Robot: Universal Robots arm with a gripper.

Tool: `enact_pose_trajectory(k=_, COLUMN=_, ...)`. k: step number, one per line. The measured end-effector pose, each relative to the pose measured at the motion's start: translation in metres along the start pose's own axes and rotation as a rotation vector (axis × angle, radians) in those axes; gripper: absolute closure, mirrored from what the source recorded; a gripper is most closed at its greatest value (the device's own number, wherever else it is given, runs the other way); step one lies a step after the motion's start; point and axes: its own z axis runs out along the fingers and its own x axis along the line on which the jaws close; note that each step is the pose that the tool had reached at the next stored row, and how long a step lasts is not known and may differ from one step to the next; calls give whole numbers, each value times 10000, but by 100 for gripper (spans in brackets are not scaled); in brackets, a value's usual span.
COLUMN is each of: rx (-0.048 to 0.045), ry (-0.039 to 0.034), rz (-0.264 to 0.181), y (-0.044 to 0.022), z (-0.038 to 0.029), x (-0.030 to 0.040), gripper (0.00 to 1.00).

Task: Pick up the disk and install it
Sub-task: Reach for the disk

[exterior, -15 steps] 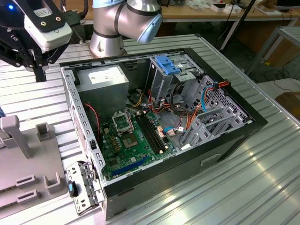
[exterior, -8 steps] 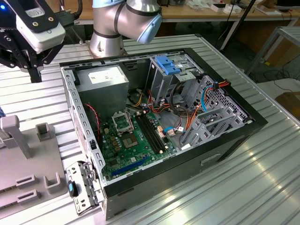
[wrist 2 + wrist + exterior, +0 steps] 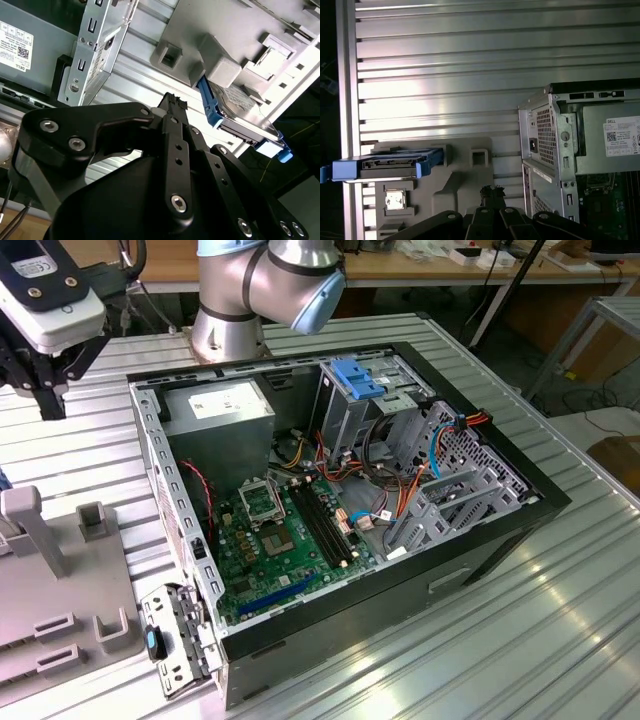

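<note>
The disk stands on edge in a slot of a grey fixture, its light-blue carrier rails showing at both ends. In the second wrist view the disk shows its silver-grey body and a blue rail. My gripper hangs above the ribbed table between the fixture and the computer case, apart from the disk. Its black fingertips sit together with nothing between them. In the exterior view the gripper is at the far left, beyond the case's rear corner.
An open computer case lies on its side mid-table, with a motherboard, a grey power-supply box and a metal drive cage topped by a blue bracket. The grey fixture lies on the exterior view's left.
</note>
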Motion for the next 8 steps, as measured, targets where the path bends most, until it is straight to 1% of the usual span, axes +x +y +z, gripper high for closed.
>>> enact_pose_trajectory(k=4, rx=0, ry=0, rz=0, y=-3, z=-1, x=43, gripper=89)
enact_pose_trajectory(k=8, rx=0, ry=1, rz=0, y=-7, z=-3, x=102, gripper=89)
